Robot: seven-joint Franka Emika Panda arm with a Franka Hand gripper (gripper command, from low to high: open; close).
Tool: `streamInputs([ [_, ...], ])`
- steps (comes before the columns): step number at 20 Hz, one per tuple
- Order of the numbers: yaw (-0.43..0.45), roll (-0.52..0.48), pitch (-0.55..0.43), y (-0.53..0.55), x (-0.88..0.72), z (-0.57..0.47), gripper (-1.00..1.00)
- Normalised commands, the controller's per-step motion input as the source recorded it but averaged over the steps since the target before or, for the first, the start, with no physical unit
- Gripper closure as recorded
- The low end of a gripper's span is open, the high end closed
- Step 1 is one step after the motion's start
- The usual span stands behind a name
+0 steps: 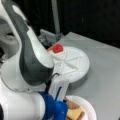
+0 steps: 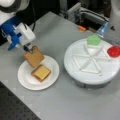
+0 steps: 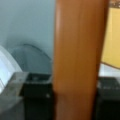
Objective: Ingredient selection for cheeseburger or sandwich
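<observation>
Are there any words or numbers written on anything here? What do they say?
None can be read anywhere.
The bread square held by the gripper is plain; the wrist view shows it between the fingers with no print.
The cheese square and white paper plate carry no print.
The white divided tray, red disc and green piece show no labels.

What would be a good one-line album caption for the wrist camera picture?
Up close: the gripper pinches a tan bread square edge-on, the yellow cheese square just behind.
</observation>
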Motion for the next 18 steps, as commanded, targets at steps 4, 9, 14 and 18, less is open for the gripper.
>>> streamInputs([
  [4,-0.071,-0.309,0.031,0.26,-0.08,-0.08,1.0],
  [9,-0.072,-0.315,0.005,0.25,-0.14,-0.16,1.0],
  [14,-0.037,-0.296,-0.001,0.23,-0.21,-0.13,1.0],
  [18,-0.009,-0.272,-0.058,0.15,-0.27,-0.12,1.0],
])
